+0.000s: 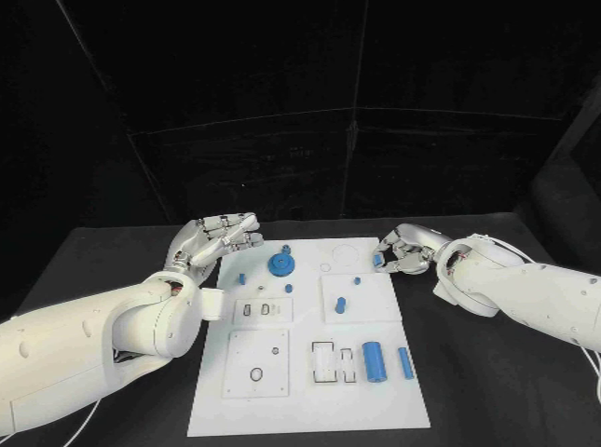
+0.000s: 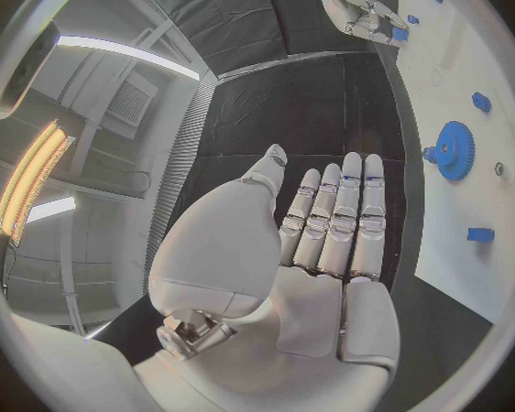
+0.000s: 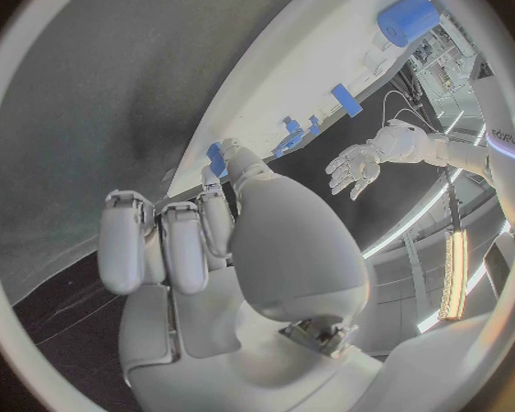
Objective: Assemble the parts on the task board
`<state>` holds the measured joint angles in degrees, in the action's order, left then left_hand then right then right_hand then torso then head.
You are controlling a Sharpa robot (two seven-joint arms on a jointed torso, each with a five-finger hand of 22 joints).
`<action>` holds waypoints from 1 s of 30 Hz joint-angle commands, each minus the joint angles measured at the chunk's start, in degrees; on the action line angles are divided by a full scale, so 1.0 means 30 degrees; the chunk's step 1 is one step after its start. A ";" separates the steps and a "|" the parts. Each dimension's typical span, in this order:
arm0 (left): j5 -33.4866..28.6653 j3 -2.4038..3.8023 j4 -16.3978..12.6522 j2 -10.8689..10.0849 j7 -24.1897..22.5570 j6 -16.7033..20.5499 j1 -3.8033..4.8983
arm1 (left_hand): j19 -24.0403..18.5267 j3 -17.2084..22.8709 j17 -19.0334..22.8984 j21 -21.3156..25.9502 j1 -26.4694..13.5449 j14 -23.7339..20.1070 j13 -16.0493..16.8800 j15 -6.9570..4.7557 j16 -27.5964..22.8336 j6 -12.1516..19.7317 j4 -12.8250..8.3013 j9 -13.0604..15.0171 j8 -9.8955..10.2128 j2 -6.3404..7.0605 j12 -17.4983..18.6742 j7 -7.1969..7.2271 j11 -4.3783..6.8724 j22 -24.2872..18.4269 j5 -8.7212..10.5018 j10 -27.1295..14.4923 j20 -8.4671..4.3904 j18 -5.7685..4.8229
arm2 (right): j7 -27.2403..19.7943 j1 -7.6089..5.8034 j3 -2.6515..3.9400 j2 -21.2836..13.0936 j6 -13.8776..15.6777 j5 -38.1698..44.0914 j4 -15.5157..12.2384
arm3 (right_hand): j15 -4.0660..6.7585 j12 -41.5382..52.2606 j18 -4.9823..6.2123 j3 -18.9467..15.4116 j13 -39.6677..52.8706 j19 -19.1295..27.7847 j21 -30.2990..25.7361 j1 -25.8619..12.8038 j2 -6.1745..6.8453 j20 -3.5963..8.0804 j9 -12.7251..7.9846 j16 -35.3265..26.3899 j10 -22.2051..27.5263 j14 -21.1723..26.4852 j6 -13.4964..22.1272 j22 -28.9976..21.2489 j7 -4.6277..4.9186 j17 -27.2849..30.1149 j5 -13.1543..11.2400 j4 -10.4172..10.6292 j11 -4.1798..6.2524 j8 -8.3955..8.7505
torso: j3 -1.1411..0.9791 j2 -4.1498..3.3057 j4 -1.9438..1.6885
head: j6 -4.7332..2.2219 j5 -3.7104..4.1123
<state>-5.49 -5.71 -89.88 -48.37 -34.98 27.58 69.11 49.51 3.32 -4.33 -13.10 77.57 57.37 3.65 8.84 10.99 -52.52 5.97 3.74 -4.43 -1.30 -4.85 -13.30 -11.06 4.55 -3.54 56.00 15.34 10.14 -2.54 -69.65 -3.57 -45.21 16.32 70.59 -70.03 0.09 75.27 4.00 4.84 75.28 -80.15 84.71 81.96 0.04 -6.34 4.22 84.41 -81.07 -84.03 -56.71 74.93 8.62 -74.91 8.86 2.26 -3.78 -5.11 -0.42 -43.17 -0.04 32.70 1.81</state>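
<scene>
Two hands flank the task board (image 1: 300, 410) at its far end. No writing is legible. The left hand (image 1: 224, 234) is flat, fingers straight and side by side, holding nothing, beside the blue gear (image 1: 281, 266). The right hand (image 1: 403, 250) pinches a small blue part (image 1: 378, 262) at the board's far right edge. Bare black table (image 1: 488, 391) flanks the board.

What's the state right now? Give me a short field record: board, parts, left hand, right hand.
board: white task board flat on the black table
gear: blue gear at the board's far end
cylinders: large blue cylinder and slimmer blue cylinder at the near end
left hand: left hand off the board's far left corner, fingers straight, holding nothing
right hand: right hand at the board's far right edge, fingers curled; a small blue part at them, hold unclear
</scene>
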 commanded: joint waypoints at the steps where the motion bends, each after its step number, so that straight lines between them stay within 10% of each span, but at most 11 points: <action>1: 0.0069 0.0018 -0.0014 0.0017 -0.0051 -0.0242 0.0029 | 0.0144 -0.0001 0.0003 0.0093 -0.0147 0.0118 -0.0032 0.0016 -0.0084 -0.0004 -0.0130 -0.0031 0.0096 -0.0058 0.0110 -0.0331 -0.0105 -0.0040 0.0088 -0.0032 -0.0041 0.0121 | 0.0036 -0.0002 0.0000 0.0035 -0.0147 0.0084 -0.0021 | 0.0131 -0.0050 -0.0254 0.0023 0.0372 0.0020 -0.0068 -0.0117 0.0122 0.0141 -0.0027 -0.0022 -0.0037 -0.1145 0.0066 0.0093 0.0083 -0.1001 -0.0049 -0.0080 0.0026 0.0057 | 0.0004 0.0002 -0.0001 | -0.0013 0.0003; 30: 0.0049 0.0018 -0.0043 -0.0032 0.0095 -0.0323 0.0030 | 0.0166 -0.0023 0.0012 0.0129 -0.0163 0.0127 -0.0034 0.0029 -0.0125 0.0055 -0.0145 -0.0035 0.0134 -0.0053 0.0154 -0.0356 -0.0128 -0.0062 0.0090 -0.0093 -0.0038 0.0115 | -0.0201 0.0001 0.0009 -0.0142 0.2224 -0.0403 -0.0660 | 0.0844 0.0421 -0.0355 0.1846 0.0862 -0.0321 0.0123 0.0285 -0.1157 0.0776 0.0543 0.0120 -0.0470 -0.1235 -0.2441 0.0600 -0.0917 -0.1353 -0.0134 -0.0831 0.0870 -0.1199 | 0.0039 0.0063 0.0023 | 0.0001 0.0053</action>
<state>-5.49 -5.71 -89.86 -48.44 -34.60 27.37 69.11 49.70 3.25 -4.32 -12.92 77.57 57.45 3.61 8.92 10.98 -52.52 5.91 3.69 -4.42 -1.30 -4.67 -13.30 -11.27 4.42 -3.54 55.79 15.16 10.14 -3.49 -69.54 -3.59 -45.38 19.52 69.96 -71.28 2.27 76.37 3.99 10.12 74.97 -81.09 84.71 81.67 -1.65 -4.57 4.54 84.65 -81.71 -83.94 -61.63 74.92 7.39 -74.90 8.27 -0.18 -2.30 -7.73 -0.42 -43.08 -0.03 32.81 1.91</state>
